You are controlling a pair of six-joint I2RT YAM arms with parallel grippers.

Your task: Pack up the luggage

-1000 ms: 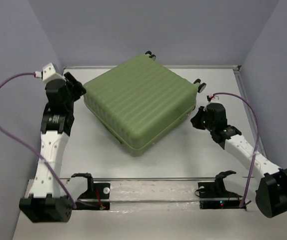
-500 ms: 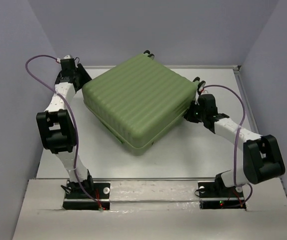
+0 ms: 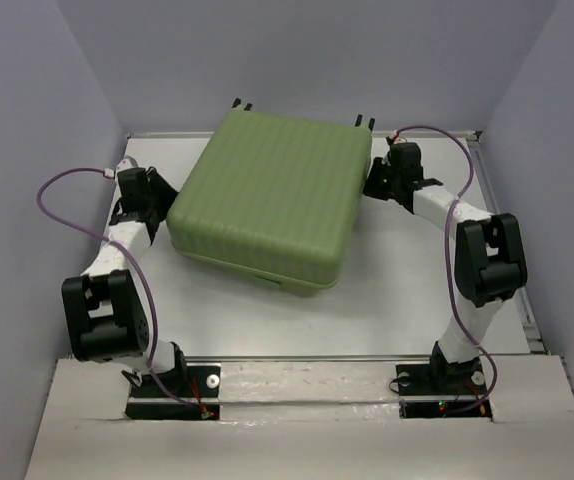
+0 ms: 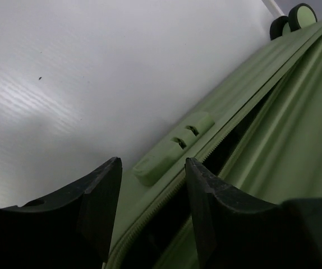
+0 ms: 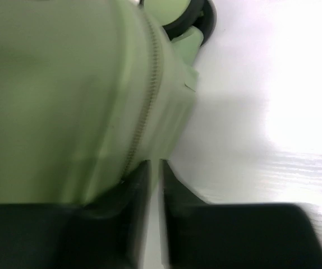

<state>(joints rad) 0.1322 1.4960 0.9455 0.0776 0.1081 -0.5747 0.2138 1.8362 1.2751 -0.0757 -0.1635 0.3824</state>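
**Luggage at table centre, one gripper on each flank**

Top view: The luggage point(image 3: 265, 190) lies flat on the table point(image 3: 392, 290), ribbed shell up, toward 12 o'clock from the arm bases. Its wheels point(image 3: 239, 103) sit along its 12 o'clock edge. The left gripper point(image 3: 164, 207) is at the luggage's 9 o'clock side, against the edge. The right gripper point(image 3: 373, 180) is at its 2 o'clock side, just below the far right corner. Finger state cannot be read from this view.

Left wrist view: The left gripper point(image 4: 152, 168) has its fingers point(image 4: 102, 196) well apart and gripping nothing. The luggage point(image 4: 284, 129) fills the 3 o'clock half, with a dark gap along its zip line. A small green block point(image 4: 172, 147) on its side sits just ahead of the fingertips. A wheel point(image 4: 301, 14) shows at 1 o'clock.

Right wrist view, blurred: The right gripper point(image 5: 155, 174) has its fingers point(image 5: 180, 216) barely parted, with a thin slit of table point(image 5: 262, 112) between them and nothing held. The luggage point(image 5: 60, 101) fills the 9 o'clock side, close against the left finger; contact cannot be confirmed. Its zip point(image 5: 148, 95) runs toward 12 o'clock.
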